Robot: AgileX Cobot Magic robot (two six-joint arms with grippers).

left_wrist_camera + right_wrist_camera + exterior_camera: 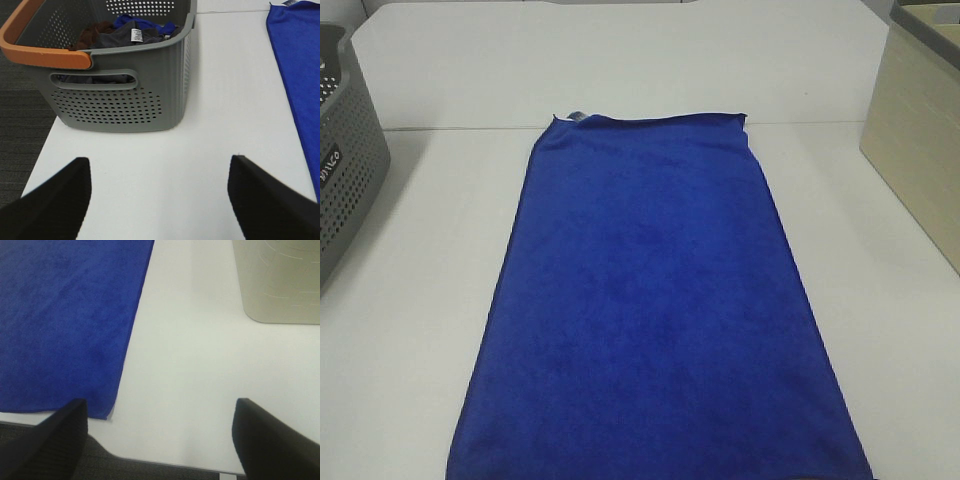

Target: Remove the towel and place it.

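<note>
The royal-blue towel [655,300] lies spread flat along the middle of the white table [410,300], with its small white tag at the far left corner. Its edge shows in the left wrist view [300,65] and its near right corner in the right wrist view [65,320]. Neither arm shows in the exterior high view. My left gripper [160,200] is open and empty above bare table between the grey basket [125,100] and the towel. My right gripper [160,440] is open and empty over the table's front edge, beside the towel's corner.
The grey perforated basket [345,170] with an orange handle [40,50] stands at the table's left edge and holds several dark cloths [120,32]. A beige box [920,130] stands at the right; it also shows in the right wrist view [280,280].
</note>
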